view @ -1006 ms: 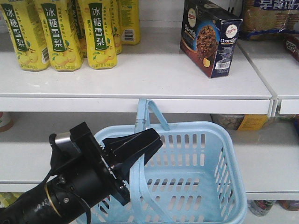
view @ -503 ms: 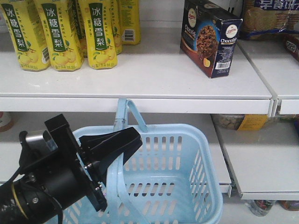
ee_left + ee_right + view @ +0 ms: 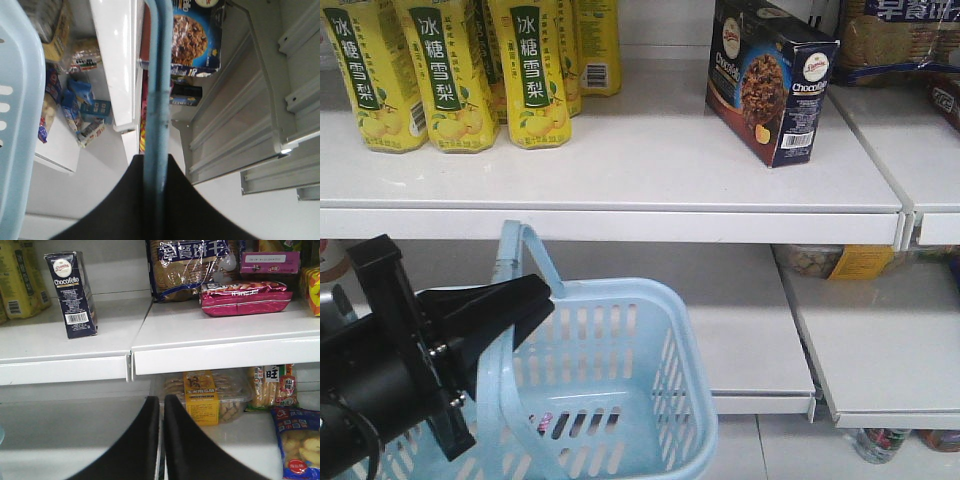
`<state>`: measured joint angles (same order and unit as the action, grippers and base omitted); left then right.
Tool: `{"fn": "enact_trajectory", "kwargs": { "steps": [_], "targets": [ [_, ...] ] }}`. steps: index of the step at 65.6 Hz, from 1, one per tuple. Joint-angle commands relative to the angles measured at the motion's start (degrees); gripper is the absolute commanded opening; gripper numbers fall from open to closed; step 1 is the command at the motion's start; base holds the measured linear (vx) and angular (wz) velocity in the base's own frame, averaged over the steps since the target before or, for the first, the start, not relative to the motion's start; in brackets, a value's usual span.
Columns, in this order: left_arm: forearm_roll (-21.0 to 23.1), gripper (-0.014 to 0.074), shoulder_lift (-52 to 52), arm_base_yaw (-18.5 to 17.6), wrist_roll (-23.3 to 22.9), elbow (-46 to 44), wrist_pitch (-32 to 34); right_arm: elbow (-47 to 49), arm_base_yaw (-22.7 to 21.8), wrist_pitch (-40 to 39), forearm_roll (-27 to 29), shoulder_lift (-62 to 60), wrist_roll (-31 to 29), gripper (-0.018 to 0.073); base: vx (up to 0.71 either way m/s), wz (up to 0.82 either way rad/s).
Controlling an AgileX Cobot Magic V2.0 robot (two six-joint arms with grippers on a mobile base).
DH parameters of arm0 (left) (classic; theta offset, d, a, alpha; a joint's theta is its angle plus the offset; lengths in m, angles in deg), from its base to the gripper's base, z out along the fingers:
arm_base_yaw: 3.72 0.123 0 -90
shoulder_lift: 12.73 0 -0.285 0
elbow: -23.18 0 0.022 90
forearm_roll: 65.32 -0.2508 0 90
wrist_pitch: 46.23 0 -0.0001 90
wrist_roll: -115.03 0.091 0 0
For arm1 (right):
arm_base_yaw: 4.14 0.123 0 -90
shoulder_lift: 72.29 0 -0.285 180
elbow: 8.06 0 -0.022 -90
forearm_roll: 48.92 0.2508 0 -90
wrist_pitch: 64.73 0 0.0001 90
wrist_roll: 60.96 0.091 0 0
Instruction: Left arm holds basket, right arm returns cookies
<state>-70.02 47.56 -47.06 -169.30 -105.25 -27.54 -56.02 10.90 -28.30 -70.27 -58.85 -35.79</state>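
The light blue basket (image 3: 620,340) hangs in front of the lower shelf at the lower left, tilted, with its hoop handle (image 3: 520,245) raised. My left gripper (image 3: 525,300) is shut on that handle; in the left wrist view the handle (image 3: 152,100) runs straight up from between the black fingers (image 3: 180,200). The navy cookies carton (image 3: 770,80) stands upright on the upper shelf at the right, apart from both arms. It also shows at the upper left of the right wrist view as cookies (image 3: 72,295). My right gripper (image 3: 161,407) is shut with nothing in it, low before the shelf.
Yellow drink cartons (image 3: 445,75) line the upper shelf's left. Bagged biscuits (image 3: 192,267) and a pink packet (image 3: 245,297) sit right of the cookies. A clear biscuit tray with a yellow label (image 3: 202,400) lies on the lower shelf. The upper shelf's front edge (image 3: 620,222) is behind the basket's handle.
My left arm has carried the basket leftward and slightly down, away from below the cookies. The carton on the shelf has not moved.
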Motion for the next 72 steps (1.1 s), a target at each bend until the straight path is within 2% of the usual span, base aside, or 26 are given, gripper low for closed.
{"fn": "enact_trajectory", "kwargs": {
  "steps": [1,17,41,57,72],
  "targets": [
    [-0.3,0.0,-2.9,1.9,0.0,-2.1,1.3,1.4,-0.3,-3.9,-1.0,0.9,-0.5,-0.0006,0.0,0.0],
    [-0.3,0.0,-9.6,8.9,0.2,-2.1,-10.4,1.4,-0.3,-3.9,-1.0,0.9,-0.5,-0.0006,0.0,0.0],
    [-0.3,0.0,-19.2,24.4,0.5,-2.1,-29.5,1.4,-0.3,-3.9,-1.0,0.9,-0.5,-0.0006,0.0,0.0],
    [-0.2,0.0,-24.1,36.4,9.1,-2.1,-37.3,1.4,-0.3,-3.9,-1.0,0.9,-0.5,-0.0006,0.0,0.0],
    [-0.1,0.0,-27.4,45.6,16.4,-2.1,-39.9,1.4,-0.3,-3.9,-1.0,0.9,-0.5,-0.0006,0.0,0.0]
  ]
}}
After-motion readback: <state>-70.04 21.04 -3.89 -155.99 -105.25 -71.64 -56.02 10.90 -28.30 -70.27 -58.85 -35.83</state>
